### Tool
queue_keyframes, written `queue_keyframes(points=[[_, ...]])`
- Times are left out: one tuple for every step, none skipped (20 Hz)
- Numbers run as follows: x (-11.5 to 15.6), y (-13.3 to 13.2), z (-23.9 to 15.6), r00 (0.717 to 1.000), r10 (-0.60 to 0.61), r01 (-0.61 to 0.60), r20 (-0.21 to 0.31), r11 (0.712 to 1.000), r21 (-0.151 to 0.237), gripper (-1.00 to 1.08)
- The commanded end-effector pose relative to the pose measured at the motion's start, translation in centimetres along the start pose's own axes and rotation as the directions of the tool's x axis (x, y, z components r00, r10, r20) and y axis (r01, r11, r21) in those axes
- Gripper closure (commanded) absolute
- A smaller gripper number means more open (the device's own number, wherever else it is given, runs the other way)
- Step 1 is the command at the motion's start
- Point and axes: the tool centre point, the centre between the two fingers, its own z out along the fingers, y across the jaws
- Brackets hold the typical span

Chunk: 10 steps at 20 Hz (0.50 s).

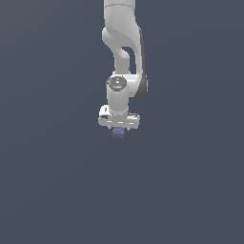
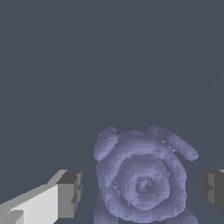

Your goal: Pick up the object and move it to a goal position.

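We count one arm (image 1: 122, 52), one gripper (image 1: 119, 127) and one object (image 1: 118, 133), all set against a flat dark grey ground with nothing else in sight; no goal marker shows in either view. In the exterior view the arm hangs straight down, its white bar level, and the small bluish-purple blob sits directly under the bar, touching or almost touching it in the picture. The wrist view gives us the better reading: the object (image 2: 142, 177), a ridged lump with concentric rings, lies between the two dark fingertips (image 2: 70, 192), with a clear gap of grey ground on each side. So we judge the jaws to be spread apart and not yet pressing on anything; the object is bracketed but ungrasped. As for progress, the approach looks done, since the gripper is lined up over the object and its fingers straddle it. What is left, as far as we can tell, is nearly all of the real work: closing on the blob, lifting it and carrying it to the goal, whose place we cannot see. Whether the fingertips are low enough for a firm hold, we cannot tell from these pictures.
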Motion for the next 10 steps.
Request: queue_keyframes(points=[[-0.03,0.01,1.03,1.000,0.000,0.000,0.000,1.000,0.000,-0.92],[-0.03,0.01,1.32,1.000,0.000,0.000,0.000,1.000,0.000,-0.92],[-0.02,0.00,1.56,1.000,0.000,0.000,0.000,1.000,0.000,-0.92],[-0.01,0.00,1.74,1.000,0.000,0.000,0.000,1.000,0.000,-0.92],[0.01,0.00,1.86,1.000,0.000,0.000,0.000,1.000,0.000,-0.92],[0.01,-0.01,1.94,1.000,0.000,0.000,0.000,1.000,0.000,-0.92],[0.02,-0.01,1.96,1.000,0.000,0.000,0.000,1.000,0.000,-0.92],[0.02,-0.01,1.96,1.000,0.000,0.000,0.000,1.000,0.000,1.08],[0.02,-0.01,1.96,1.000,0.000,0.000,0.000,1.000,0.000,1.08],[0.02,-0.01,1.96,1.000,0.000,0.000,0.000,1.000,0.000,1.08]])
